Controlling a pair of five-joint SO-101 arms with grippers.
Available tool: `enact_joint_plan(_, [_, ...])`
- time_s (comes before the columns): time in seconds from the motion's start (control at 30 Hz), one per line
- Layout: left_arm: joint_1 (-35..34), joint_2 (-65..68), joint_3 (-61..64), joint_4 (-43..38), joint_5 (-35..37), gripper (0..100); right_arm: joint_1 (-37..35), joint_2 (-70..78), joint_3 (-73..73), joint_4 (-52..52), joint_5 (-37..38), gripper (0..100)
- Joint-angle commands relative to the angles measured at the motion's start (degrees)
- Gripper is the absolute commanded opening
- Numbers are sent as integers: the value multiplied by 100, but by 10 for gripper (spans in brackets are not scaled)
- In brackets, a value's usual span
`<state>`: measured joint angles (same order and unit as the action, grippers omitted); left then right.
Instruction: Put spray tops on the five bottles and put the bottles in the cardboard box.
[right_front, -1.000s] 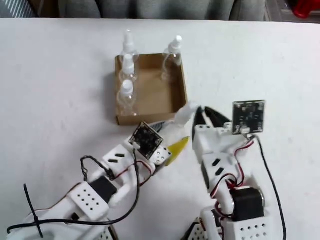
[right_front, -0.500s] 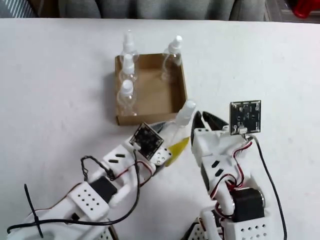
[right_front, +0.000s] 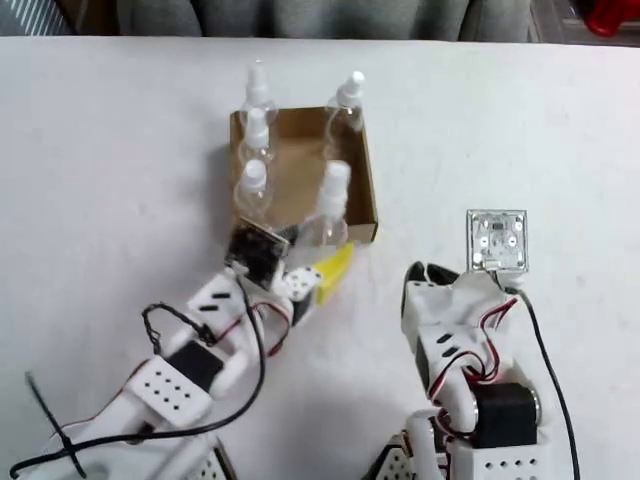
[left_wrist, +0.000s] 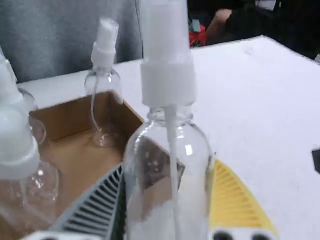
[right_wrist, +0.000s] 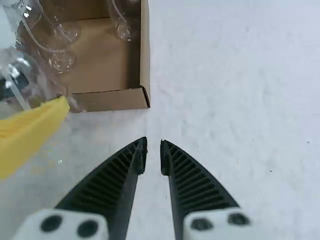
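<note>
On the table (right_front: 520, 120), toward its far middle, the cardboard box (right_front: 300, 170); inside, along the left wall, three upright bottles in a row: back-left bottle (right_front: 258, 92) in the far corner, middle-left bottle (right_front: 256, 135) just before it, front-left bottle (right_front: 251, 190) by the near wall; in the far right corner, back-right bottle (right_front: 345, 110); at the near wall, right of the front-left bottle, fifth bottle (right_front: 327, 205), upright, clamped in the left gripper (right_front: 318, 240); well right of the box and nearer, the right gripper (right_front: 430, 272), above bare table.

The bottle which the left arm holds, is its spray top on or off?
On. The white spray top sits on the neck of the bottle, its thin tube running down inside.
</note>
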<state>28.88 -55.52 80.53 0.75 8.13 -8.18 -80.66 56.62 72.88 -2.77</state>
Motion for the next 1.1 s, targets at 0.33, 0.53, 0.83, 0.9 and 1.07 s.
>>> enact_joint_plan(0.33, [-31,-110,-1635,510,149,39,-1868,48,-281,-163,79,16])
enact_joint_plan(0.53, [-31,-101,-2259,510,149,23,-2580,13,132,-884,-800,16])
enact_joint_plan(0.83, [4,1473,-3376,510,158,22,-2492,-2211,1758,-2589,-914,16])
enact_joint_plan(0.9, [13,1604,-3508,510,158,22,-2413,-2316,1855,-2738,-914,16])
enact_joint_plan(1.07, [22,1596,-3543,519,158,22,-2448,-1815,1969,-3029,-923,16])
